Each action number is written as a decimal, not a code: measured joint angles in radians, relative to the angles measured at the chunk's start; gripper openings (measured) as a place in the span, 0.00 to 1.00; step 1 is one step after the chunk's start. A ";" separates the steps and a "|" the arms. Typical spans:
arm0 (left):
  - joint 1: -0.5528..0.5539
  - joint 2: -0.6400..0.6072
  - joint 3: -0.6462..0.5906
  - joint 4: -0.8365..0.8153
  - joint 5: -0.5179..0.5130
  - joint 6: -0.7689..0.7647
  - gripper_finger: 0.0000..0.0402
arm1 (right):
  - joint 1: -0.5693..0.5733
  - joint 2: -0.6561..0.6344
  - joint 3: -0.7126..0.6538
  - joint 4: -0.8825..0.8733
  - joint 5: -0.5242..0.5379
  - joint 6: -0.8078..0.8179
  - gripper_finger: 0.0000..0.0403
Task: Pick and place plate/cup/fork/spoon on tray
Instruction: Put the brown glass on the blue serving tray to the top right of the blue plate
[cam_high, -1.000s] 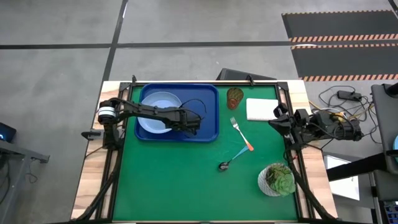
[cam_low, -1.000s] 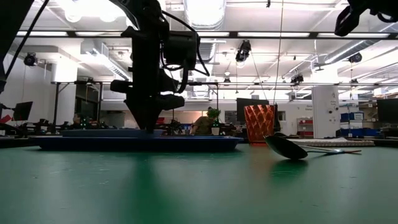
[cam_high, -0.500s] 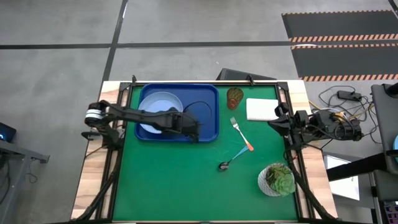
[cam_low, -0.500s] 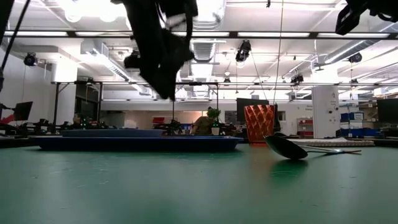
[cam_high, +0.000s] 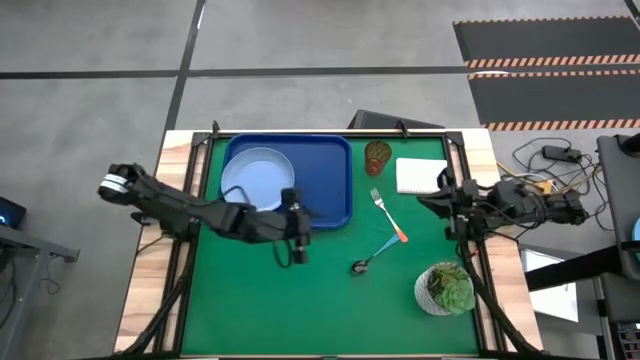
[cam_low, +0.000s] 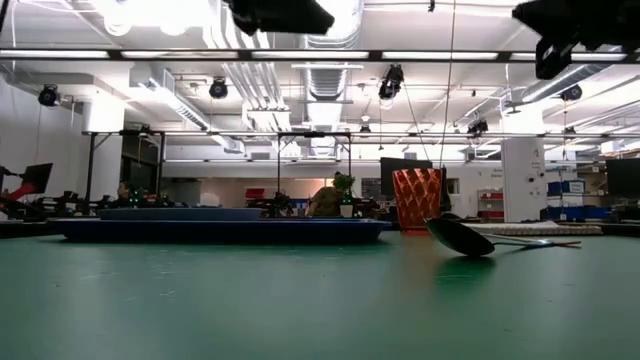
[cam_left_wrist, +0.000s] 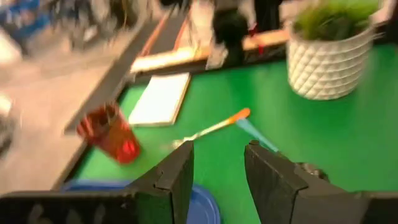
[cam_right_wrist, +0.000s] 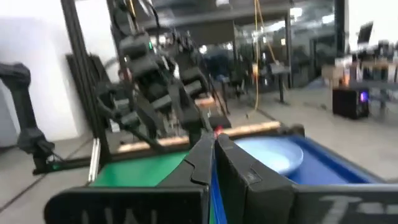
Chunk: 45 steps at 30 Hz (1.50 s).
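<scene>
fork (cam_high: 386, 215): tines toward far edge, handle near-right | spoon (cam_high: 377, 255): diagonal, bowl near-left | left fingers (cam_left_wrist: 177, 174) apart, empty | right fingers (cam_right_wrist: 205, 158) closed

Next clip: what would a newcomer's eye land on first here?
Probably the dark-blue tray at the table's far left, with the pale-blue plate already in it. The left gripper hangs open over the tray's front edge. The cup, fork and spoon still lie to its right.

free: tray's (cam_high: 335, 180) right half | blocking: plate (cam_high: 257, 177) on left half
</scene>
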 joint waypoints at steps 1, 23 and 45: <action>-0.005 -0.020 -0.034 0.051 0.008 0.031 0.31 | 0.000 0.014 -0.001 -0.001 0.010 0.023 0.02; -0.008 -0.366 -0.361 0.264 0.014 -0.021 0.31 | -0.056 0.580 0.340 -0.085 0.309 0.179 0.02; -0.008 -0.671 -0.552 0.262 0.014 -0.011 0.31 | -0.391 1.085 0.864 -0.454 -0.041 0.159 0.02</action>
